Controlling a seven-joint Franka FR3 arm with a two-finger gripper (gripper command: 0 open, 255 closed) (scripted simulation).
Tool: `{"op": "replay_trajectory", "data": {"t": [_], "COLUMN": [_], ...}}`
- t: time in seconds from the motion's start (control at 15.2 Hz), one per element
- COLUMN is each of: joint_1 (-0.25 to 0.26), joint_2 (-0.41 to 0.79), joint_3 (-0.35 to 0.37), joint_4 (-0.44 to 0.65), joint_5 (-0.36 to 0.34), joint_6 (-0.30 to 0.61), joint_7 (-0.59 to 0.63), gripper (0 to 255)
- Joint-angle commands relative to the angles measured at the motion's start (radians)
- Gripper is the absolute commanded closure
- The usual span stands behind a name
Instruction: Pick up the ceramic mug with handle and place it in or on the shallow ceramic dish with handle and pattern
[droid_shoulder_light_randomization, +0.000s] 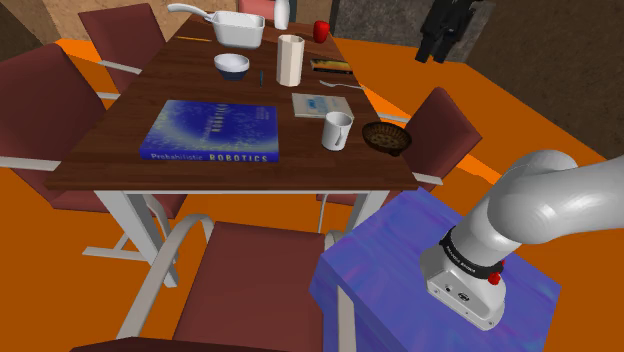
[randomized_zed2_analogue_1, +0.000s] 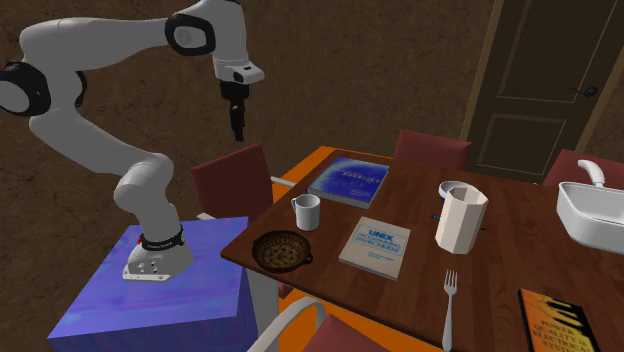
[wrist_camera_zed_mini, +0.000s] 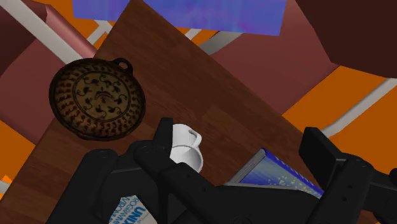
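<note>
Hanging gripper (randomized_zed2_analogue_1: 238, 130), apparently open, above white mug (randomized_zed2_analogue_1: 306, 212) beside patterned dish (randomized_zed2_analogue_1: 281, 251).

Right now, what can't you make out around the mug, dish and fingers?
- Mug: wrist view, base hidden behind the fingers.
- Dish: shoulder view, pattern too small to read.
- Blue book: wrist view, mostly hidden behind the fingers.
- White basin: second exterior view, cut off by right edge.

Brown table (droid_shoulder_light_randomization: 112, 142): mug (droid_shoulder_light_randomization: 337, 131), patterned dish (droid_shoulder_light_randomization: 386, 137), blue book (droid_shoulder_light_randomization: 213, 132), bowl (droid_shoulder_light_randomization: 232, 66), fork (randomized_zed2_analogue_1: 449, 300).
</note>
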Motion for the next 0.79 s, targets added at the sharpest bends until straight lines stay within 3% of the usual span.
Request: {"op": "replay_trajectory", "data": {"t": [0.0, 0.73], "joint_1": [0.0, 0.003], "joint_2": [0.0, 0.212], "joint_3": [0.0, -0.039], "joint_4": [0.0, -0.154], "joint_5": [0.0, -0.034], "joint_6": [0.0, 0.402], "joint_7": [0.0, -0.102], "gripper": [0, 0]}}
